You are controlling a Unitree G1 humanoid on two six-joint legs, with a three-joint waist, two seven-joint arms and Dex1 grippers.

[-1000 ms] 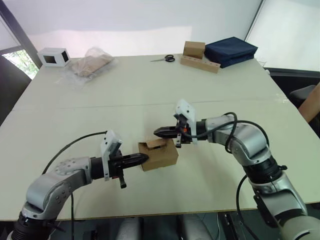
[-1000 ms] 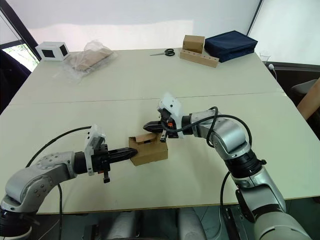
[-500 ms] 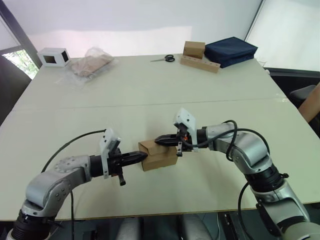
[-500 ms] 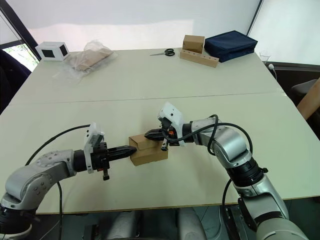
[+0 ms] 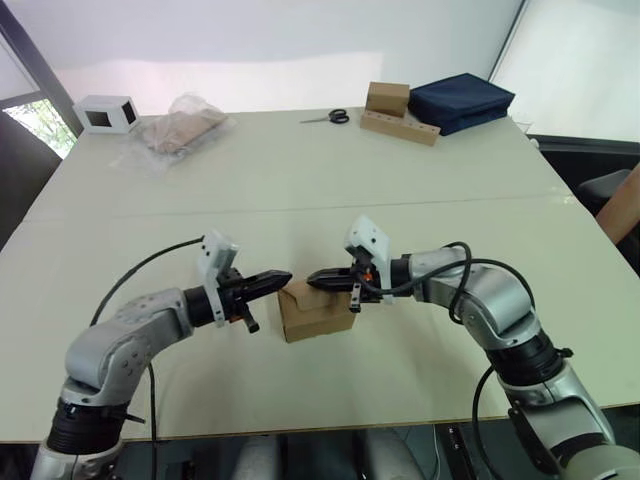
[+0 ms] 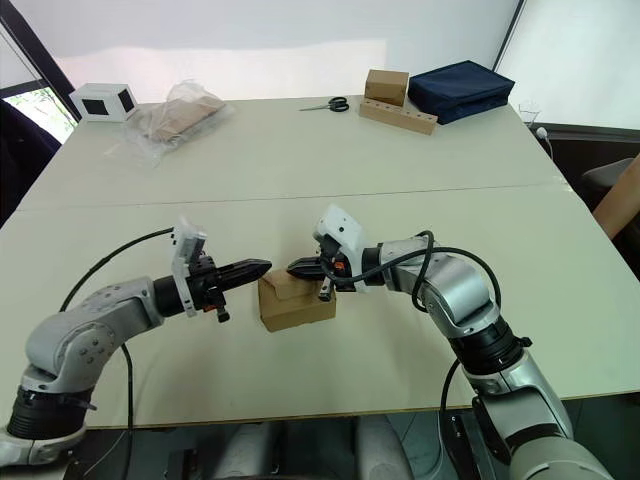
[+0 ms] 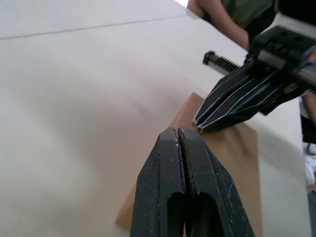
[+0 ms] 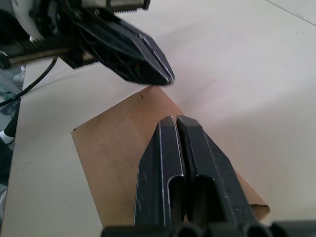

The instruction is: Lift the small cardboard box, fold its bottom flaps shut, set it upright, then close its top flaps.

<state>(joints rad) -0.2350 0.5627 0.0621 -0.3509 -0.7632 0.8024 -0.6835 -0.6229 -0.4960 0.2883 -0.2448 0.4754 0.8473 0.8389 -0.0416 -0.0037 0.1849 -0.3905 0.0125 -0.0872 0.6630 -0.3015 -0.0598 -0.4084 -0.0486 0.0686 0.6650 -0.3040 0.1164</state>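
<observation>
Both my jaws are pressed shut on nothing, my left gripper (image 5: 285, 275) and right gripper (image 5: 312, 277) nearly tip to tip at frame centre, directly above the small cardboard box (image 5: 318, 311) on the table (image 5: 300, 190), the right seemingly resting on its top flaps (image 8: 123, 148).

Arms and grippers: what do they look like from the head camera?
Both arms have silver-grey metal shells with black joints and a loose black cable looping along each. The left gripper and right gripper each end in two tapered black fingers, behind a white block-shaped housing; the right one shows a small orange-red part.
</observation>
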